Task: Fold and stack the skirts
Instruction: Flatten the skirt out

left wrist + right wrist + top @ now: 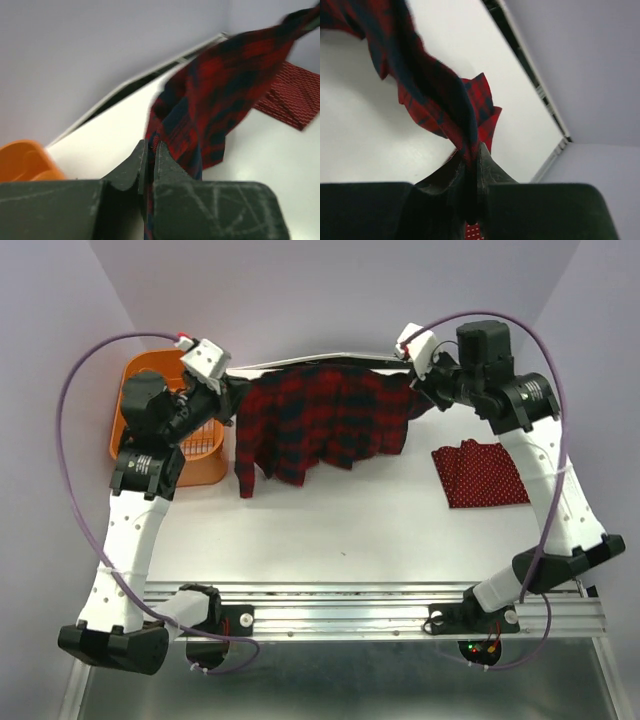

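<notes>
Two grippers share the plaid skirt (325, 420). The left gripper (238, 392) pinches one edge at 10 o'clock and the right gripper (416, 382) pinches the opposite edge at 1 o'clock. The cloth hangs stretched between them above the table (340, 530), likely to spread it flat for folding. The dotted skirt (480, 473) lies folded at 3 o'clock, probably as the stack's base.

Nothing readable anywhere, honestly. Closest thing: pale scratchy marks on the dark housing of the left gripper (150, 146) (wrist view, pretty blurry), probably just scuffs rather than letters. No brand, no number, no label legible.
</notes>
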Controlling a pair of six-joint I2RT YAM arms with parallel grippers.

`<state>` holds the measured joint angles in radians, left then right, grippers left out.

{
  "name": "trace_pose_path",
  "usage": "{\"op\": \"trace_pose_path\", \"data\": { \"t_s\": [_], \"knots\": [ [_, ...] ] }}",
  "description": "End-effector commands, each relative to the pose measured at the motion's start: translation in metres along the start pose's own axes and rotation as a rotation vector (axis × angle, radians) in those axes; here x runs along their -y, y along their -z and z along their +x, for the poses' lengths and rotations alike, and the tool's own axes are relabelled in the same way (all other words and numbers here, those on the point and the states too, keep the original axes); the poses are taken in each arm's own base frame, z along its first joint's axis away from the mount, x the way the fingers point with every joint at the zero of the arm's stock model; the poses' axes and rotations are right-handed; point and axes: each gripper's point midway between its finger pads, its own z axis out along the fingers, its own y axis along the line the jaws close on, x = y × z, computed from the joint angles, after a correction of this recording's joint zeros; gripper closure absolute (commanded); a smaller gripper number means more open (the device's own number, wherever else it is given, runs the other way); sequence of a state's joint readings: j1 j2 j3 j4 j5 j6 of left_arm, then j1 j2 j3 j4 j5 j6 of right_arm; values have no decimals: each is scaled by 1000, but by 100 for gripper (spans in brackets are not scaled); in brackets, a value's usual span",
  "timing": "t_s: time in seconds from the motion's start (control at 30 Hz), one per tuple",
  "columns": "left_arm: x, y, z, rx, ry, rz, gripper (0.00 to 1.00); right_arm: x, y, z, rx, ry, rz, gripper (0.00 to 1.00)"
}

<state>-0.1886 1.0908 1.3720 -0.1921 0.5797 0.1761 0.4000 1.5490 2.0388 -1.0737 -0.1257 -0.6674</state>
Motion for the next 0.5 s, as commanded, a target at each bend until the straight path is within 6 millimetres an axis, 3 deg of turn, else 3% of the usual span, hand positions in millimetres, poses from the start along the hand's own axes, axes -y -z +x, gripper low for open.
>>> {"op": "trace_pose_path", "data": {
  "t_s": [0.0,0.2,0.33,0.37,0.47],
  "knots": [
    [-35,43,-91,235,-167,-235,100,78,72,-26,91,81,451,99],
    [-34,46,-105,263,-207,-230,100,98,91,-35,97,59,553,99],
    [-19,59,-108,275,-247,-197,100,88,100,-34,97,62,504,99],
    [-11,70,-114,295,-273,-193,100,84,104,-32,94,62,493,99],
    [12,91,-111,301,-286,-153,100,65,129,-27,108,46,435,99]
  ]
}}
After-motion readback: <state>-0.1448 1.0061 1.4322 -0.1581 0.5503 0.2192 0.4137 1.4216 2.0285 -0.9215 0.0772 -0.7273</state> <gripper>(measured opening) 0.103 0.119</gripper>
